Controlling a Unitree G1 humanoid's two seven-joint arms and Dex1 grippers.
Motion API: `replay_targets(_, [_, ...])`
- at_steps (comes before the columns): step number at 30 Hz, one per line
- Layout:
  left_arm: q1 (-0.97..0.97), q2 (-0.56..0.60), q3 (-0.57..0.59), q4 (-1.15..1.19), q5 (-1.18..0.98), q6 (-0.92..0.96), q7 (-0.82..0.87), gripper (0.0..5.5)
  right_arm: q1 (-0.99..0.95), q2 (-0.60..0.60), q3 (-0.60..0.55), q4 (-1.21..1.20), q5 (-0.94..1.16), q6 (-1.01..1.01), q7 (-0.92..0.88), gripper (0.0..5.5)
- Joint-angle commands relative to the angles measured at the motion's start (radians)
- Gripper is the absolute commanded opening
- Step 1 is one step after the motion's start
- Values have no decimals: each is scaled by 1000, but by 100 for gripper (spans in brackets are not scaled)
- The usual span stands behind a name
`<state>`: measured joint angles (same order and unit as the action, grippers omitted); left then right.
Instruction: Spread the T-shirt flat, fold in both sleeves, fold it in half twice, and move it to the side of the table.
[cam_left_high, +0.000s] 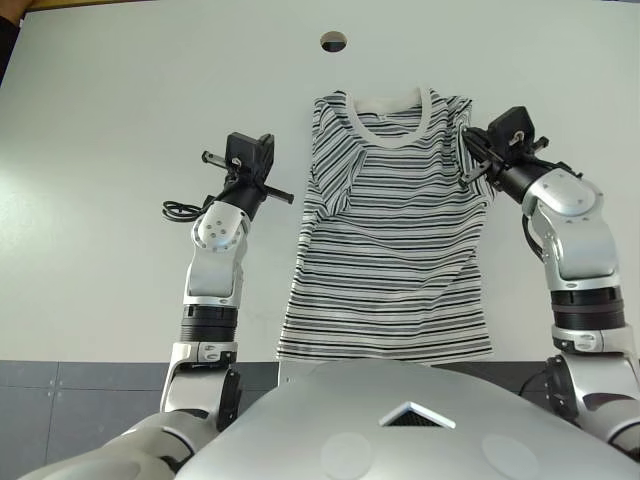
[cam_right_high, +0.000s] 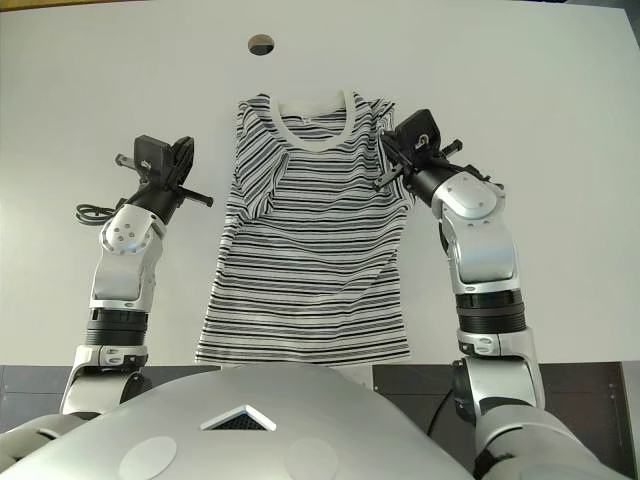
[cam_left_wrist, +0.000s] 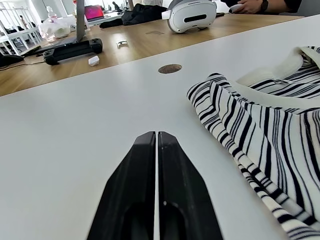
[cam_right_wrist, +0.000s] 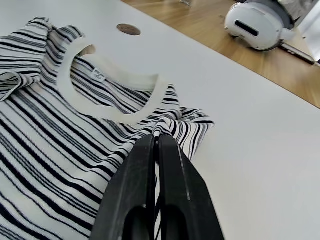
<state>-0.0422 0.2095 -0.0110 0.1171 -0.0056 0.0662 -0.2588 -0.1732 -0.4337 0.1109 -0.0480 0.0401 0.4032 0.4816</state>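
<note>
Pinching: the right hand (cam_right_wrist: 156, 140) has its fingers closed on the right sleeve (cam_right_wrist: 192, 125), upper right of the head view, just beside the collar (cam_left_high: 390, 115).
Where: the T-shirt (cam_left_high: 390, 260) lies mid-frame on the white surface (cam_left_high: 120, 100), collar at the top and hem at the bottom, so its long axis runs top to bottom.
Left hand: the left hand (cam_left_wrist: 157, 137) has its fingers pressed together on nothing, over bare surface just left of the shirt.
Left sleeve: the left sleeve (cam_left_high: 335, 190) looks tucked in over the chest.
Key relation: the shirt's body lies left of the right hand, so this fold should call for a pull leftward, across the long axis.
Cloth: soft striped knit with a ribbed white collar, limp and rumpled, likely to drag.
Surface: smooth and matte.
</note>
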Motion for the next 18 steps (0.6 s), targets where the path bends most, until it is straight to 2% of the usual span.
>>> replay_targets(1, [-5,-11,-9,16,7,-16,10,12,-28,50,70,11,-28,11,-3,10])
replay_targets(13, [14,-32,-26,23,7,-37,13,12,-152,164,131,202,-67,-42,-18,10])
replay_targets(18, [11,-36,-23,27,8,-42,14,10,-154,176,148,241,-69,-58,-1,97])
